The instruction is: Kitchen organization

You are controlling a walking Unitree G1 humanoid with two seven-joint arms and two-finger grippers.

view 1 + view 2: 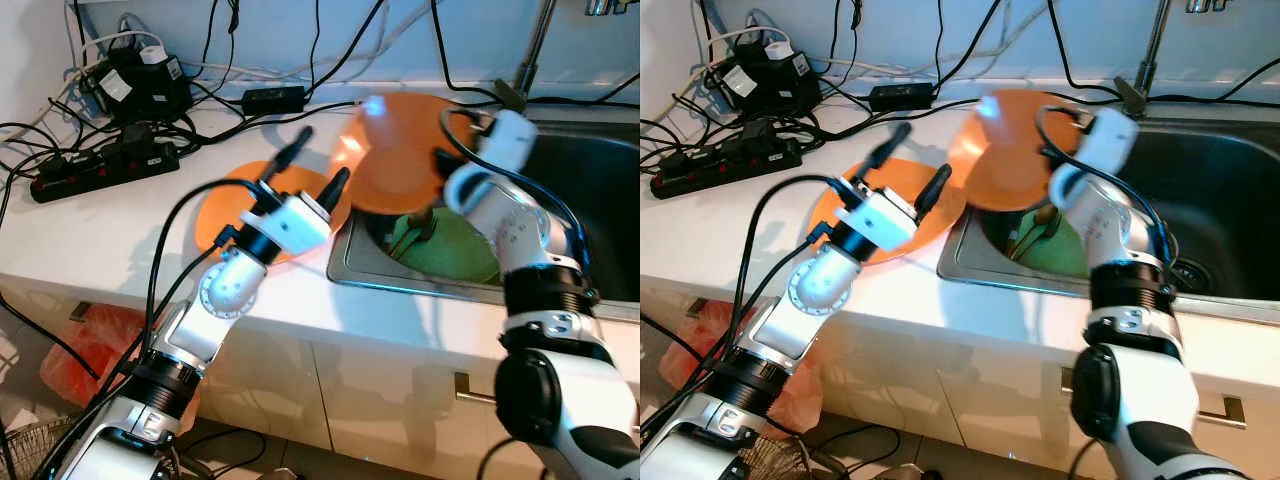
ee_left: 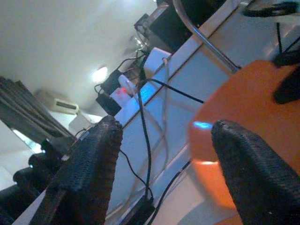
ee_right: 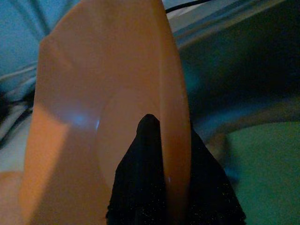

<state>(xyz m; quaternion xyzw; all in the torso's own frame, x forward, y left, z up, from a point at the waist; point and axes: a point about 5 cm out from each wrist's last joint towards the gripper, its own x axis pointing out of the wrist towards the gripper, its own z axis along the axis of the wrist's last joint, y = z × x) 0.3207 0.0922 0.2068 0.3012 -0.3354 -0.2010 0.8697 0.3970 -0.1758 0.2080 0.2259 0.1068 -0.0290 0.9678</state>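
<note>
Right wrist view gives you the clearest grip: your right gripper (image 3: 159, 154) has its two black fingers pinched on the rim of an orange plate (image 3: 108, 108), one finger on each face, plate held on edge. From the head views that plate (image 1: 395, 150) is lifted and tilted over the left edge of the steel sink (image 1: 600, 200), above a green plate (image 1: 450, 245) lying in the basin. A second orange plate (image 1: 225, 215) lies flat on the white counter (image 1: 90, 240), just beside the sink's left rim. Your left gripper (image 1: 305, 165) hovers over that flat plate with fingers (image 2: 89, 164) spread wide, touching nothing. Room is tight between the two grippers; the held plate sits close to your left fingertips. Back of the counter is crowded with a power strip (image 1: 105, 165), adapters and black cables (image 1: 250, 75) running along the wall. Faucet (image 1: 530, 50) stands behind the sink. Counter front edge left of the flat plate is bare. An orange bag (image 1: 85, 350) sits on the floor below.
</note>
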